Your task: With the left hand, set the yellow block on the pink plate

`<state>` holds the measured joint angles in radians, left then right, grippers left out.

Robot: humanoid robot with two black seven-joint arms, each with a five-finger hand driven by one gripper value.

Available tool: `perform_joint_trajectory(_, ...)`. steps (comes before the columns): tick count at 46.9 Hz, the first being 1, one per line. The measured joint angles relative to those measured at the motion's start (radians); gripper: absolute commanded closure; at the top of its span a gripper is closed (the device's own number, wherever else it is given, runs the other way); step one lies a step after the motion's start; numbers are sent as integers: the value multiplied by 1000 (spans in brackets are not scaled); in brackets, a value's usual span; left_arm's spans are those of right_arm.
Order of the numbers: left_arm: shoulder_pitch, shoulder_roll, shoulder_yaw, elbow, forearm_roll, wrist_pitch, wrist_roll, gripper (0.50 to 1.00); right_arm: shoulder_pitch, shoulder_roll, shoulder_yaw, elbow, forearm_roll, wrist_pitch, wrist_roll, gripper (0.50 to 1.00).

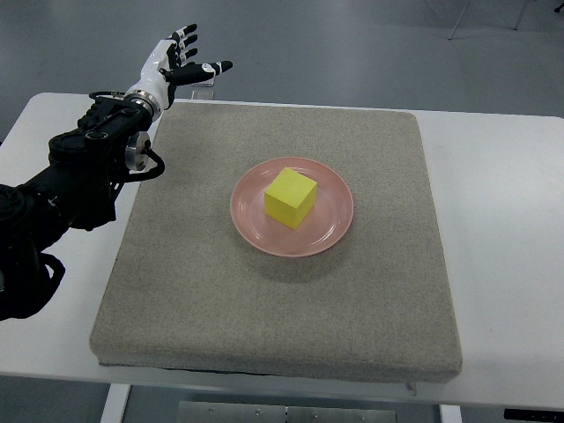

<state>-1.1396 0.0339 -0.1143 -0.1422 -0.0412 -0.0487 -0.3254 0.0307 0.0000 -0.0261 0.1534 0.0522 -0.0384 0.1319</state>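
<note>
From above, the yellow block sits on the pink plate, a little toward the plate's far side and turned at a slight angle, so that one corner points toward the near edge. The whole block rests inside the plate's rim, and nothing touches it. The plate lies flat near the middle of a grey mat, which covers most of a white table.

The left hand is well apart from the block, up at the far left corner of the mat, out past the table's far edge. Its fingers are spread and relaxed, the black tips fanned outward, and the thumb points off to the right. It holds nothing. A small clear piece shows just under the thumb, at the mat's far edge; I cannot tell what it is.

The left arm comes in from the left edge, black and bulky, and runs along the left side of the mat up to a silver wrist joint and then the white hand. Beyond the table lies a grey floor, with thin metal legs of some piece of furniture at the far right.
</note>
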Motion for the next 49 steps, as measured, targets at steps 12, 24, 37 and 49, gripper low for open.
perform_joint_trajectory(12, 27, 6, -174, 30, 3, -41, -8, 527, 0, 0, 0, 0, 0, 0, 0, 576)
perform_joint_trajectory(24, 22, 16, -270, 31, -3, -41, -45, 529, 0, 0, 0, 0, 0, 0, 0, 576)
perform_joint_trajectory(37, 2, 16, -338, 29, -4, -46, -60, 525, 0, 0, 0, 0, 0, 0, 0, 576)
perform_joint_trajectory(49, 15, 18, -333, 31, -2, -33, -58, 516, 0, 0, 7, 0, 0, 0, 0, 576)
